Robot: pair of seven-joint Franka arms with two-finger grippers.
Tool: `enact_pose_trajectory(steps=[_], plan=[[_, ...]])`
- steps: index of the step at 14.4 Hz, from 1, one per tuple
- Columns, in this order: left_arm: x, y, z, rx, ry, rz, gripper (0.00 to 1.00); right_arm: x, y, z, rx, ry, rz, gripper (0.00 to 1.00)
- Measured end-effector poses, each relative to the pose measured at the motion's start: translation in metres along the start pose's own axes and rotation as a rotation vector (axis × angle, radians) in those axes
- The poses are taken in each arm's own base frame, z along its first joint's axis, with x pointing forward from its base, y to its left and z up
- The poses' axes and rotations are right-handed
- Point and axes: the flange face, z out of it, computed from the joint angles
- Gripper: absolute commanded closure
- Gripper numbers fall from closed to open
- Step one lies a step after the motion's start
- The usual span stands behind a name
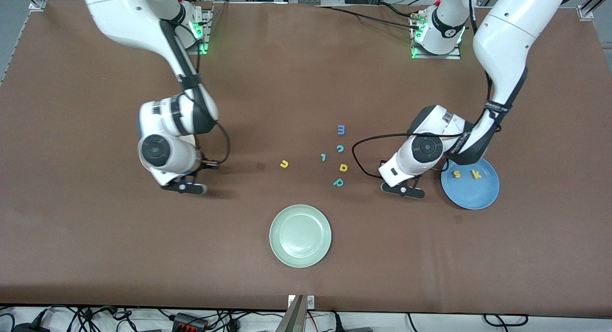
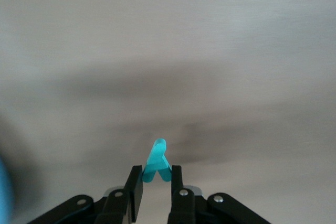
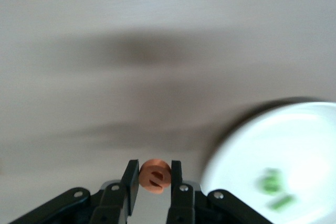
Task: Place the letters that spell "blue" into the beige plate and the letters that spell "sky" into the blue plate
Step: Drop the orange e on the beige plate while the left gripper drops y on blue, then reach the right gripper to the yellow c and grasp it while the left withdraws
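- In the blue plate, toward the left arm's end: yellow s and k, flat foam.
- Beige plate: round, glossy, two green letters inside.
- Left gripper, over the table beside the blue plate, pinches the teal y.
- Right gripper, beside the beige plate, clamps the orange e.
- Yellow u lies loose mid-table.
- Green plate: round, smooth.
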Motion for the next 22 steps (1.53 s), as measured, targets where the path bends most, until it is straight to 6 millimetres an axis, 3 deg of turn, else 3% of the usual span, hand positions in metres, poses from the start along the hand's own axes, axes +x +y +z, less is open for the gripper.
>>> enact_pose_trajectory(steps=[2,3,7,8,9,10,11,12,14,16,18,20,22], plan=[[0.007,-0.033,-0.015,0.049,-0.022,0.015,0.93,-0.001,0.043,-0.007,-0.001,-0.056,-0.011,0.89],[0.011,-0.051,-0.021,0.054,-0.025,0.024,0.93,-0.006,0.058,0.000,0.000,-0.083,-0.011,0.89],[0.015,-0.134,-0.030,0.051,-0.052,0.032,0.91,-0.038,0.074,0.053,-0.014,-0.152,-0.002,0.85],[0.014,-0.157,-0.029,0.044,-0.057,0.040,0.89,-0.043,0.073,0.063,-0.017,-0.151,-0.006,0.75],[0.011,-0.179,-0.026,0.038,-0.064,0.042,0.82,-0.047,0.072,0.071,-0.019,-0.151,-0.015,0.21],[0.008,-0.197,-0.022,0.031,-0.070,0.036,0.63,-0.050,0.073,0.076,-0.019,-0.152,-0.025,0.00],[0.005,-0.211,-0.018,0.025,-0.077,0.027,0.22,-0.050,0.074,0.076,-0.019,-0.152,-0.026,0.00],[0.003,-0.219,-0.013,0.019,-0.083,0.018,0.00,-0.049,0.075,0.073,-0.015,-0.144,-0.025,0.00],[0.002,-0.222,-0.010,0.015,-0.088,0.015,0.00,-0.043,0.069,0.046,-0.001,-0.120,-0.029,0.00],[0.002,-0.213,-0.015,0.015,-0.107,0.026,0.00,-0.035,0.049,0.003,0.016,-0.078,-0.049,0.00],[0.003,-0.210,-0.033,0.027,-0.127,0.027,0.00,-0.034,0.003,-0.032,0.026,-0.013,-0.097,0.00],[0.007,-0.210,-0.065,0.036,-0.129,0.021,0.00,-0.041,-0.062,-0.040,0.030,0.019,-0.110,0.00],[0.011,-0.209,-0.099,0.042,-0.114,0.015,0.00,-0.049,-0.124,-0.023,0.011,0.034,-0.153,0.00]])
